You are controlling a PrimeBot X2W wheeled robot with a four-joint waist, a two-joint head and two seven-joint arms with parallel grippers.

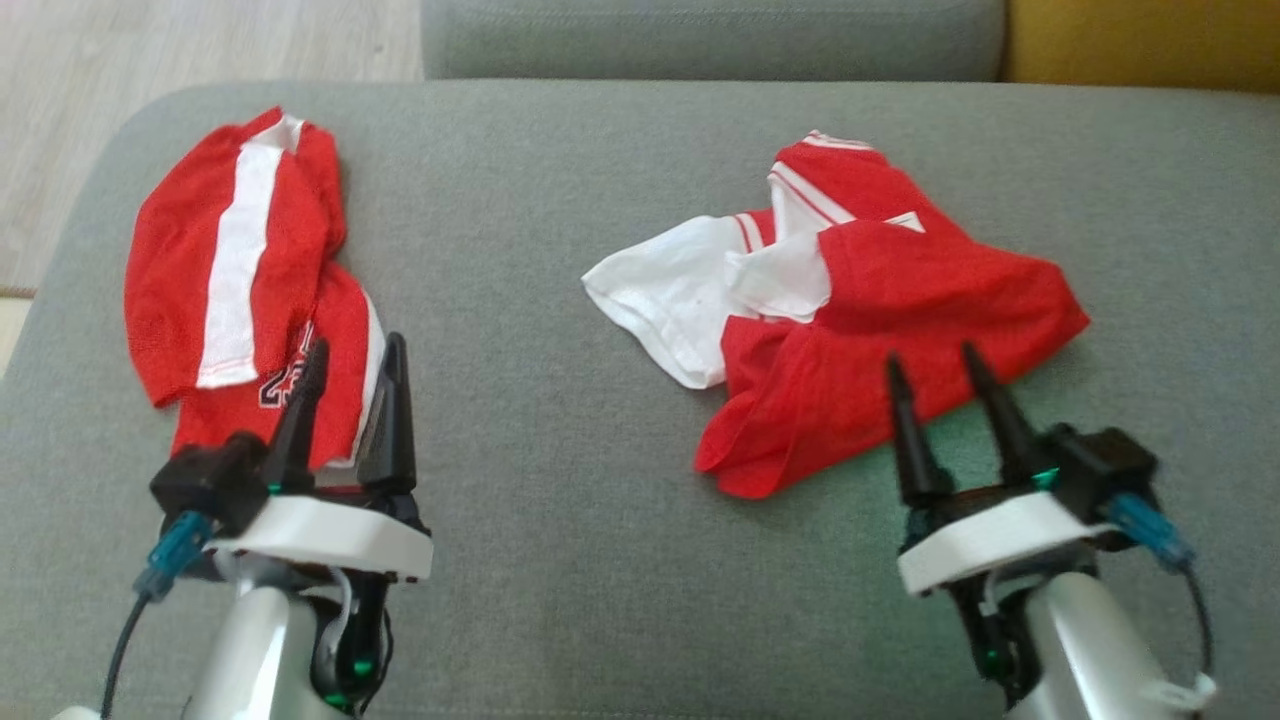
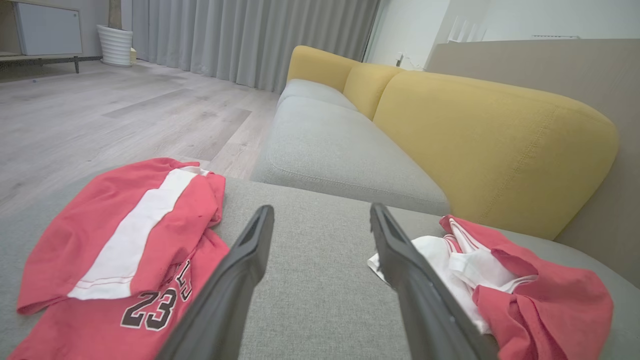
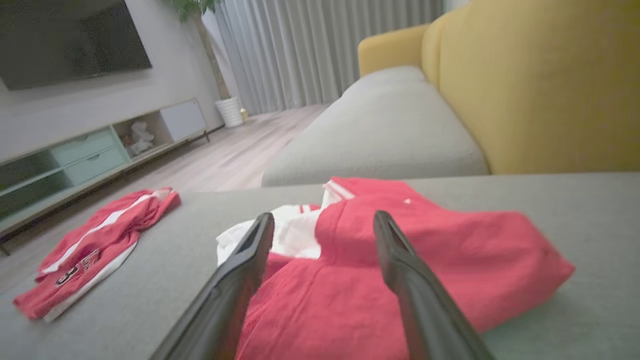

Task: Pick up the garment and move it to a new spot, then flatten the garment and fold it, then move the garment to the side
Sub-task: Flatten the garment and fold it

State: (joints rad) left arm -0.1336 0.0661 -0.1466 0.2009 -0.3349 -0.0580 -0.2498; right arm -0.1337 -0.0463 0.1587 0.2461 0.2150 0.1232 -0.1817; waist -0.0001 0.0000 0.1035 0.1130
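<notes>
Grey sofa seat held the crumpled red-white garment at right, another red garment left. Right gripper at its near hem, left gripper over the other, fingers spread, empty. Should pinch a thick fold.

My left gripper hovers spread and empty over the grey cushion, between the crumpled jersey numbered 23 and a red-and-white garment.

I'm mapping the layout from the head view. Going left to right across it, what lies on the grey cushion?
red garment numbered 23 → bare stretch of grey cushion → crumpled red-and-white garment
</notes>
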